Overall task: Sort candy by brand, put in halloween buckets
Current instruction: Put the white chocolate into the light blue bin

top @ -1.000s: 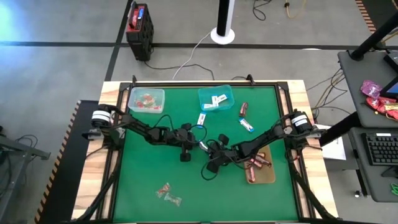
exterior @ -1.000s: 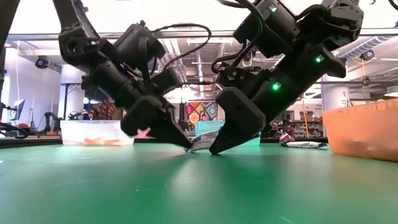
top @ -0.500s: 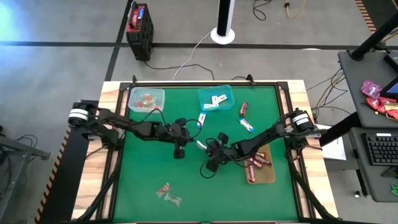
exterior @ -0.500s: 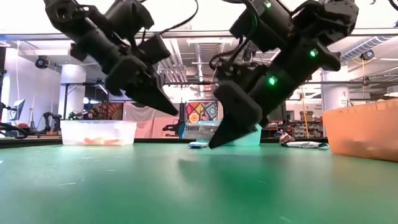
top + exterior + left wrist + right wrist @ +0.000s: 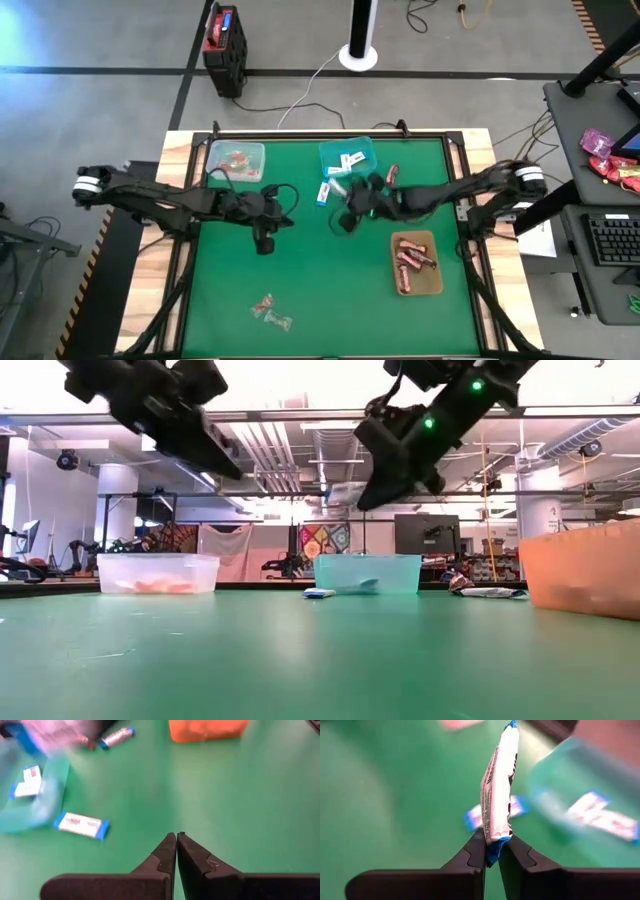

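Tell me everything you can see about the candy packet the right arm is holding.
The packet is a flat white wrapper with blue ends and dark print, looking like thin crinkled plastic. The right tool pinches its lower blue end, so it stands on edge, pointing away from the fingers. It hangs above the green table, touching nothing else. The teal bucket is close by, with a similar packet lying on the table before it.

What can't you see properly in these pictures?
- Words on the white-and-blue packet held by the right gripper: right wrist view, seen edge-on.
- Contents of the amber tray: low view, its cloudy wall hides them.
- Teal bucket: left wrist view, blurred and cut by the edge.
- Candy brands near the table's front: high view, too small.
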`<move>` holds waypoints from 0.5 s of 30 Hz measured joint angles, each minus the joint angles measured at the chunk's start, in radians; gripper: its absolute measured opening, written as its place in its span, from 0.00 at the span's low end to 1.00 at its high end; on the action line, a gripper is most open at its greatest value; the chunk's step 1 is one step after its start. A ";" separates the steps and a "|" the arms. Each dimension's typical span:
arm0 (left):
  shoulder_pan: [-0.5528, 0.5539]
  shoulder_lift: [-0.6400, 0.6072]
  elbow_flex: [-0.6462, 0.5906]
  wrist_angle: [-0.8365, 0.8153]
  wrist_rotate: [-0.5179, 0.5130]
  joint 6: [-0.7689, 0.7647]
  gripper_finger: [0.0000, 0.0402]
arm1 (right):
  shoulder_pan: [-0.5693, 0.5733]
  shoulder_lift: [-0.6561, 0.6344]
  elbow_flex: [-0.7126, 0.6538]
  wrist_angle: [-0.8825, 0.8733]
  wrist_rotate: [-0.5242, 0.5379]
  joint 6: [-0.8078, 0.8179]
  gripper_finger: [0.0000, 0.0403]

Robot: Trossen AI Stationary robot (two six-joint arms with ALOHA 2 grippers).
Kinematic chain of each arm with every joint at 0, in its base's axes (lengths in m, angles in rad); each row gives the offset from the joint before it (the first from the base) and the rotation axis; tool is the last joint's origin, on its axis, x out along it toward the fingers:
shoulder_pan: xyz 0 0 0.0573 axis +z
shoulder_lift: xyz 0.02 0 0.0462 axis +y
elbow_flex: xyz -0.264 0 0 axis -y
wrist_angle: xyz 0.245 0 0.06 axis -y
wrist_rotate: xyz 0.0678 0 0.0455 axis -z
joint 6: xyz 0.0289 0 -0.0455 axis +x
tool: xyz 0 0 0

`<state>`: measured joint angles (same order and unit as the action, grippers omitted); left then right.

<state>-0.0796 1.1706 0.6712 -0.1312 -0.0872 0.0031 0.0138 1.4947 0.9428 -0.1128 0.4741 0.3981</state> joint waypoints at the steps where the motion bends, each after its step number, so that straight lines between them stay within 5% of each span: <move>1: -0.005 -0.018 -0.001 -0.024 0.000 -0.013 0.00 | -0.031 -0.023 0.000 -0.011 -0.001 -0.003 0.07; 7: -0.028 -0.086 -0.001 -0.069 0.000 -0.047 0.00 | -0.248 -0.093 0.000 -0.072 -0.116 0.036 0.07; 15: -0.037 -0.096 -0.007 -0.105 -0.005 -0.063 0.00 | -0.435 -0.030 -0.001 -0.136 -0.246 0.141 0.07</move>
<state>-0.1169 1.0746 0.6643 -0.2367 -0.0923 -0.0603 -0.4215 1.4652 0.9417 -0.2486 0.2277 0.5393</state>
